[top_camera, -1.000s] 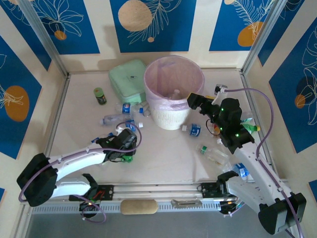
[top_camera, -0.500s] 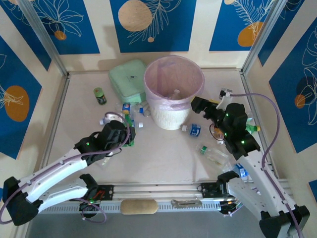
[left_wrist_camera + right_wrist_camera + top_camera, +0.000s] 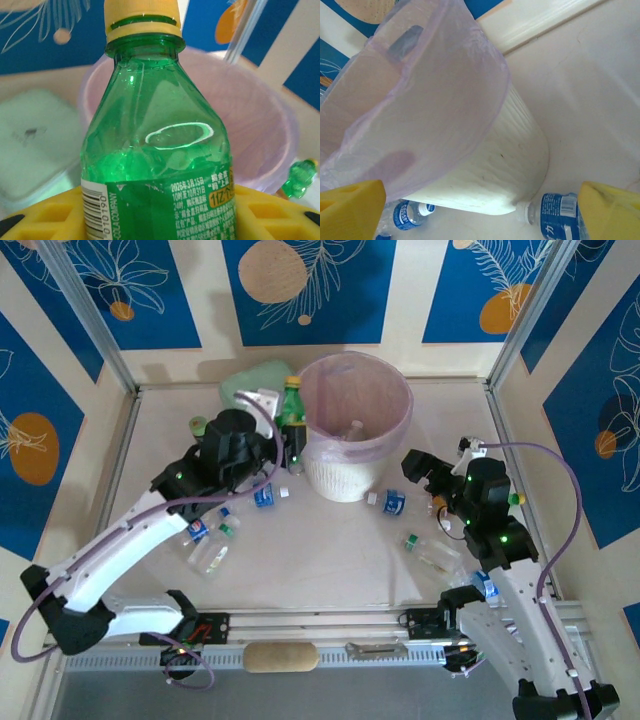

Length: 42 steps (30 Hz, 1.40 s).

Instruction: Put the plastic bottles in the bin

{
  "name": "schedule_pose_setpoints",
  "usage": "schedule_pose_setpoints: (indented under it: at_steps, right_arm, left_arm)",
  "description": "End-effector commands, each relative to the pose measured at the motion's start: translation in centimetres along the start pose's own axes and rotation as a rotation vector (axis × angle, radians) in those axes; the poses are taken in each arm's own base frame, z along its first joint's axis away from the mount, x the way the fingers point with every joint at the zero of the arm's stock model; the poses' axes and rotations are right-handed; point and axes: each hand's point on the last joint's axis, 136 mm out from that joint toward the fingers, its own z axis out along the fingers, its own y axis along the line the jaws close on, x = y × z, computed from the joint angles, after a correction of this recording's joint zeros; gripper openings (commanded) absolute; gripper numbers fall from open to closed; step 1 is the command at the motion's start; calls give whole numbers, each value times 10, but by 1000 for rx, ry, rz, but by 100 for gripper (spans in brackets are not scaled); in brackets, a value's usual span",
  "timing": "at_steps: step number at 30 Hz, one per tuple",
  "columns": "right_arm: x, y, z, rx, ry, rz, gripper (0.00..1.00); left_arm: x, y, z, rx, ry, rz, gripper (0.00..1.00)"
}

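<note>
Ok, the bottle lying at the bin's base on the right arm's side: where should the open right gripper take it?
Take the bottle by its blue-labelled body, not the cap end. It lies on its side with the white cap pointing toward the bin, so I'd bring the right gripper down from above, jaws across its width.

White arms (image 3: 120, 543) with black joints, lilac cables (image 3: 547, 480), green lights and yellow finger pads (image 3: 45, 215).

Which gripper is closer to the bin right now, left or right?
Left. The left gripper, shut on the green bottle, is right beside the bin's left rim. The right gripper, open, stands apart off the bin's right side, facing it.
</note>
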Motion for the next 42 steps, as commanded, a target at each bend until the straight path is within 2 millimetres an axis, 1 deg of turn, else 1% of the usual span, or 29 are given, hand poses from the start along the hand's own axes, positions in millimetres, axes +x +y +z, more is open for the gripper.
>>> schedule_pose_setpoints:
  at_steps: [1, 5, 6, 9, 11, 13, 16, 19, 22, 25, 27, 29, 31, 32, 34, 37, 38, 42]
  right_arm:
    - [4, -1, -3, -4, 25, 36, 99]
    - [5, -7, -2, 9, 25, 48, 99]
    - [4, -8, -2, 12, 20, 47, 99]
    - [1, -9, -4, 17, 18, 43, 99]
    - [1, -10, -5, 18, 19, 35, 99]
    - [1, -12, -6, 21, 18, 28, 99]
    - [0, -13, -10, 32, 17, 30, 99]
    - [-3, -14, -13, 44, 16, 28, 99]
    - [-6, -16, -16, 57, 10, 29, 99]
    - [-7, -16, -18, 62, 12, 30, 99]
    - [-7, -17, -20, 67, 15, 32, 99]
    - [-6, -19, -20, 74, 20, 36, 99]
    - [-7, -21, -20, 84, 18, 42, 99]
    - [-7, -22, -20, 88, 19, 45, 99]
    - [-7, -25, -20, 106, 21, 51, 99]
    - [-6, -33, -20, 145, 25, 66, 99]
    - [-6, -37, -21, 166, 27, 75, 99]
    - [-2, -58, -26, 272, 49, 113, 99]
  left_arm:
    - [-45, -23, 10, 96, -90, 92, 43]
    - [-60, -37, 46, 143, -114, 122, 43]
    - [-63, -39, 58, 153, -112, 121, 43]
    - [-66, -42, 90, 188, -88, 110, 43]
    - [-62, -43, 113, 203, -66, 123, 43]
    - [-56, -45, 135, 210, -31, 145, 43]
    - [-40, -48, 162, 229, 36, 147, 43]
    - [-21, -47, 182, 236, 95, 135, 43]
    - [-5, -44, 196, 231, 134, 122, 44]
    - [4, -42, 203, 235, 156, 99, 46]
    - [6, -41, 205, 238, 164, 90, 49]
    - [8, -40, 206, 238, 171, 87, 59]
    - [6, -41, 204, 239, 171, 87, 72]
    - [5, -41, 202, 241, 170, 85, 75]
    - [0, -43, 197, 250, 164, 80, 82]
    - [-9, -47, 187, 271, 150, 70, 88]
    - [-11, -48, 184, 279, 148, 67, 90]
    - [-24, -55, 162, 321, 132, 60, 96]
